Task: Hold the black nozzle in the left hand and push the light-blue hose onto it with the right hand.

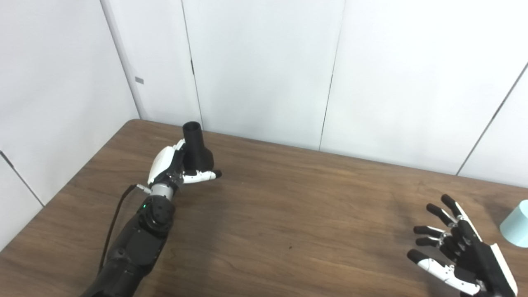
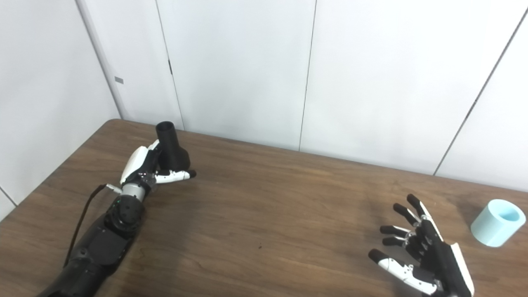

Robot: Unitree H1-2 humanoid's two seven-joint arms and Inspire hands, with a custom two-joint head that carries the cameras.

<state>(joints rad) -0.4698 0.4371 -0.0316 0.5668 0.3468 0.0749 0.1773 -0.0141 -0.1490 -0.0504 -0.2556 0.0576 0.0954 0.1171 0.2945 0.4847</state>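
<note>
The black nozzle (image 1: 196,150) stands upright at the far left of the table, narrow neck up. My left hand (image 1: 175,167) is wrapped around its wide base, fingers behind it and thumb across the front; it also shows in the right eye view (image 2: 150,168). The light-blue hose piece (image 2: 497,222), a short open cylinder, lies tilted on the table at the far right; it is cut by the frame edge in the left eye view (image 1: 517,225). My right hand (image 2: 418,258) is open, fingers spread, just above the table to the left of the hose and apart from it.
The brown wooden table (image 1: 288,214) runs across the view. White wall panels (image 1: 264,62) stand close behind its far edge and along its left side. A black cable (image 1: 113,218) hangs beside my left forearm.
</note>
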